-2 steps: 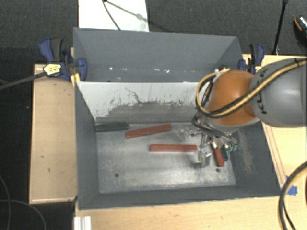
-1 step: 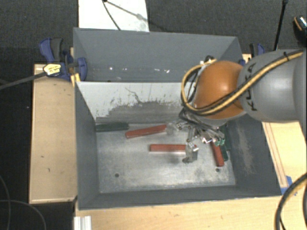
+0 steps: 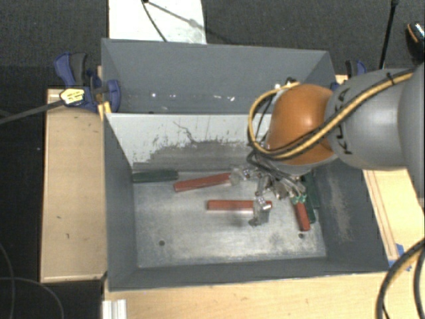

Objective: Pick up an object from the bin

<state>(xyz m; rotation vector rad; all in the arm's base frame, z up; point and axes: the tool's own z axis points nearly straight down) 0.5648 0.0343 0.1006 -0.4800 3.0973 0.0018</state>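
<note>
Looking down into the grey bin: finds the gripper low at the right end of a short red-brown bar mid-floor. Cannot tell whether open, closed or gripping it. Shows a longer red-brown bar and dark green bar further left, a red stick just right

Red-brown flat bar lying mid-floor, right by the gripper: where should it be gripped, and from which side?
Probably at mid-length of the red-brown flat bar, from straight above, jaws across its narrow width: it lies flat, with bare bin floor along both long edges.
</note>
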